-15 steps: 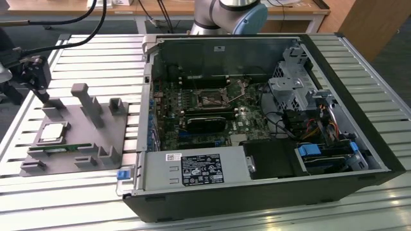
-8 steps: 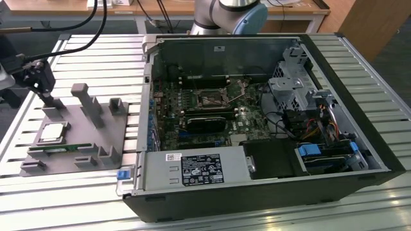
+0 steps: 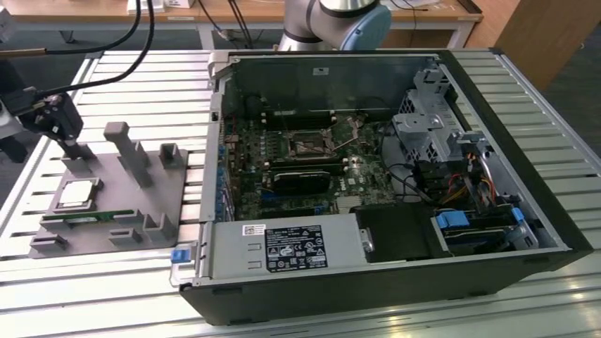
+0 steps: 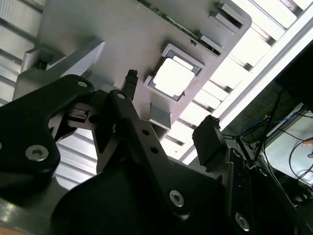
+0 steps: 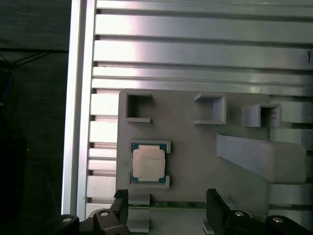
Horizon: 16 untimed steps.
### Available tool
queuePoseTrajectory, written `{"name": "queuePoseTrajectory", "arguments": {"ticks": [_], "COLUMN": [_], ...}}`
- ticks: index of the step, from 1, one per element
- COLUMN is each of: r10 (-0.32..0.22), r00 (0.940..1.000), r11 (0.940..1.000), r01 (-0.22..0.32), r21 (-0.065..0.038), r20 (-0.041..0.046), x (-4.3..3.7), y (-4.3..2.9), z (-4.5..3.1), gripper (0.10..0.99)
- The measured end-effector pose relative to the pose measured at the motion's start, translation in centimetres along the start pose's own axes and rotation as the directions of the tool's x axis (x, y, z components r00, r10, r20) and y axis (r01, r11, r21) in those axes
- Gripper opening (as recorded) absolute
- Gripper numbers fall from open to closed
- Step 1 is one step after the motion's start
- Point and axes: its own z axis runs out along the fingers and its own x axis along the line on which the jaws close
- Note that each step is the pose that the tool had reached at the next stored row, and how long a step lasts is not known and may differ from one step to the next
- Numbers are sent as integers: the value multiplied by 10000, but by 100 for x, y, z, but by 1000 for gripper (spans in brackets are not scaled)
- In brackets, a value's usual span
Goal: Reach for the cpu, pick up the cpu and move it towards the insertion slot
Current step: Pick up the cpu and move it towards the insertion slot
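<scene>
**A:** Where is the small square silver-topped cpu [image 3: 77,195]?

**B:** Seated in the grey plastic fixture plate [image 3: 117,193], lower left of the exterior view, well apart from the dark silver-framed insertion slot [image 3: 308,146].

**A:** And the black gripper [image 5: 167,198]?

**B:** Spread, empty, near the cpu. Best to centre it over the cpu's edges, then descend squarely.

The exterior view is looking down from far at the computer case [image 3: 376,289] and, at the exterior view's left, the gray holder plate [image 3: 108,186]. The first wrist view is facing straight down on it from near, the second wrist view slantwise; both are sharing the cpu [image 5: 148,163] [image 4: 172,78].
</scene>
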Motion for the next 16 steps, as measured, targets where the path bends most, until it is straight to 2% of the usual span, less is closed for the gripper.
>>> {"name": "queuePoseTrajectory", "arguments": {"ticks": [1,2,16], "r10": [0,0,0], "r00": [10000,10000,10000], "r11": [10000,10000,10000], "r01": [0,0,0], "r21": [0,0,0], "r20": [-1,-1,-1], "x": [4,7,42], "y": [-1,-1,-9], "z": [12,23,205], "gripper": [690,753,753]}}
